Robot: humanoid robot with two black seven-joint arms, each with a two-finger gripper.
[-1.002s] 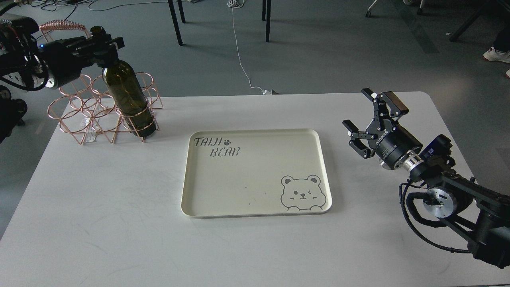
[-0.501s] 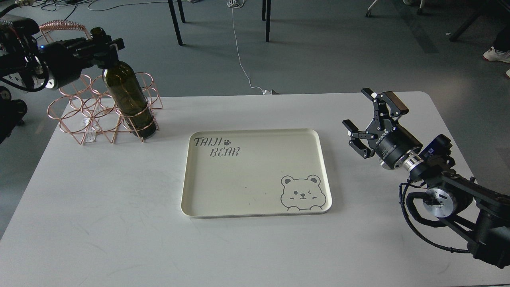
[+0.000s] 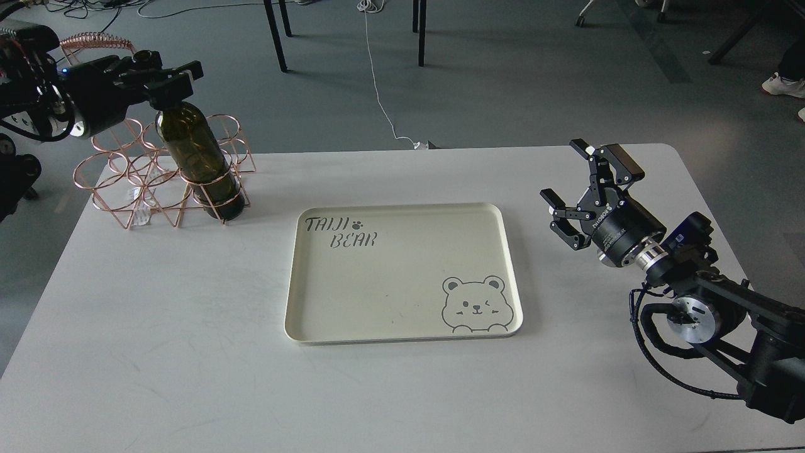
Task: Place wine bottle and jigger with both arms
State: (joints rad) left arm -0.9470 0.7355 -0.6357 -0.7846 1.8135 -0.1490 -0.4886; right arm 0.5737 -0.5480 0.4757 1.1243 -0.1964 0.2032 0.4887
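The dark olive-green wine bottle [image 3: 200,162] stands tilted in a front ring of the copper wire rack [image 3: 126,182] at the table's far left. My left gripper [image 3: 165,77] is shut around the bottle's neck, and the bottle's mouth shows just above the fingers. My right gripper [image 3: 561,171] is open and empty, held above the table to the right of the tray. The jigger is not in view.
A cream tray [image 3: 402,207] with "TAIJI BEAR" lettering and a bear drawing lies empty in the middle of the white table [image 3: 188,352]. Chair legs and a cable are on the floor beyond the far edge.
My left gripper has shifted a little to the left with the bottle's neck, tilting the top of the bottle leftward. The right arm has not moved.
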